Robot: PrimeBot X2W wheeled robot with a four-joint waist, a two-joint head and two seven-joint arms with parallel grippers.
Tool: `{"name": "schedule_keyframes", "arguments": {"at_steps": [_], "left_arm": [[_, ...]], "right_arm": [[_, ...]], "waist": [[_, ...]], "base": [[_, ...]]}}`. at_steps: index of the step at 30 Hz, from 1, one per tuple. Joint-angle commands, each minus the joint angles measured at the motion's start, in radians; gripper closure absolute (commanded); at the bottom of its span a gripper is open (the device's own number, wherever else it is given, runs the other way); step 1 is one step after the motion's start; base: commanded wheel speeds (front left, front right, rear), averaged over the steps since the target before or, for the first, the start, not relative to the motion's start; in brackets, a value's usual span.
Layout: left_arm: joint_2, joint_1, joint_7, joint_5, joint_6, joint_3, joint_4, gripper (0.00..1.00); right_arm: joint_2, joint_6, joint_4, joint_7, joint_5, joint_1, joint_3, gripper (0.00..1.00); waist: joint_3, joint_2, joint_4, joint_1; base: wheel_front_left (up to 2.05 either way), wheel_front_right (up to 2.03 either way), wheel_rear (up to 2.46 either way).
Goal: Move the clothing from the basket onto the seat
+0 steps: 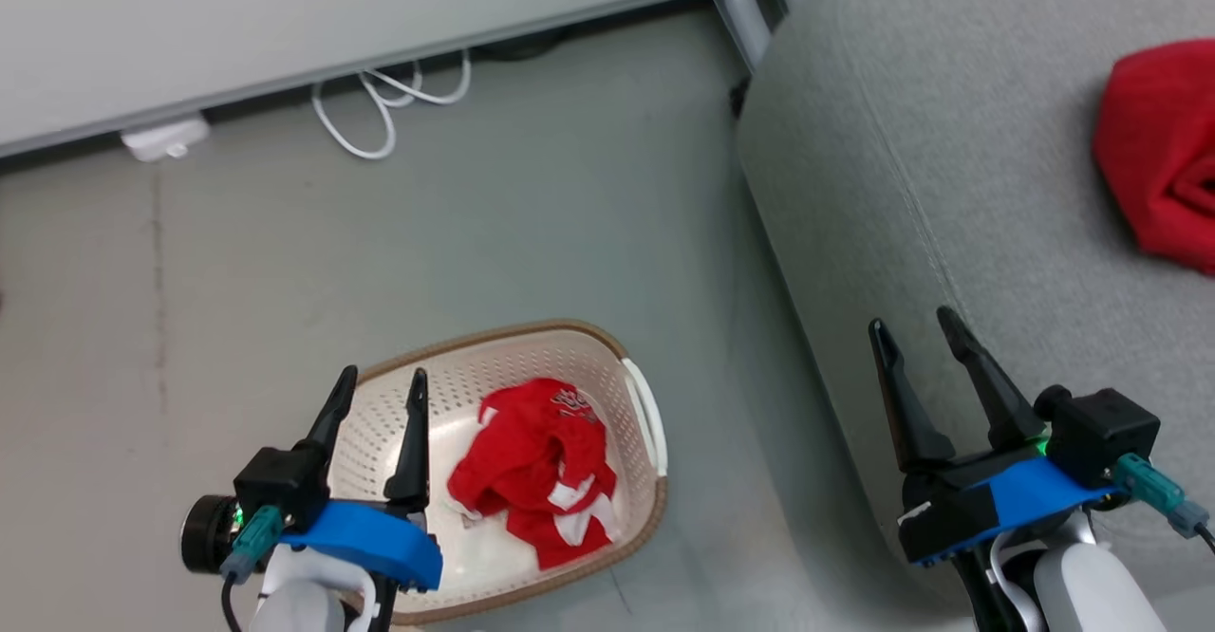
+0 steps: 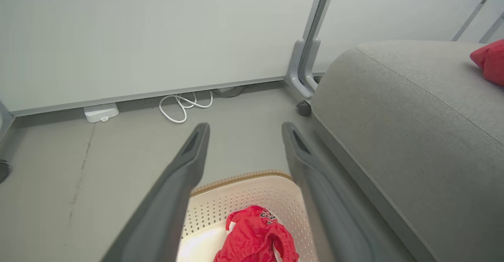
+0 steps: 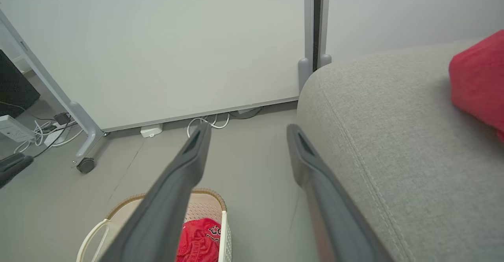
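The garment (image 1: 536, 466) we have yet to move lies crumpled in the basket (image 1: 513, 330), toward its 3 o'clock side, red with white panels and a patch of lettering at its 12 o'clock edge. We judge it light, limp and a little slick. It should sag and trail when lifted rather than hold a shape, so a pinch on one thin edge might slip or pull up a single layer. The raised, bunched fold near its middle looks to us the best place to bite: thick enough to catch several layers, and clear of the perforated wall where fingers could snag. The left gripper (image 1: 383, 373) hangs over the basket's 9 o'clock rim, fingers moderately spread with nothing between them, near the garment but not touching it. The right gripper (image 1: 909, 319) is likewise spread and empty, over the near edge of the seat (image 1: 949, 186), at 4 o'clock in the head view. The other garment (image 1: 1163, 153) already rests on the seat at 3 o'clock. A white cable (image 1: 384, 110) lies on the floor (image 1: 237, 252) at 11 o'clock, well apart.
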Motion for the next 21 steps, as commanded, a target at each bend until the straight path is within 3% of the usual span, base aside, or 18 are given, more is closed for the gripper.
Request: {"name": "schedule_keyframes", "arguments": {"at_steps": [1, 8, 21], "left_arm": [[0.006, -0.031, -0.005, 0.003, -0.002, -0.007, 0.014, 0.0], [0.041, -0.128, -0.005, -0.025, -0.002, -0.072, 0.118, 0.0], [0.142, -0.31, 0.011, -0.112, -0.002, -0.307, 0.366, 0.0]], "right_arm": [[-0.004, 0.0, -0.007, -0.006, -0.004, -0.021, 0.002, 0.0], [0.012, 0.0, -0.004, -0.036, 0.008, -0.067, 0.022, 0.0], [0.046, 0.0, 0.022, -0.103, 0.035, -0.152, 0.088, 0.0]], "waist": [[0.075, 0.0, -0.07, -0.0001], [0.199, 0.0, -0.155, -0.0001], [0.403, 0.0, -0.269, -0.0001]], "base": [[0.0, 0.0, 0.0], [0.0, 0.0, 0.0], [0.0, 0.0, 0.0]]}}
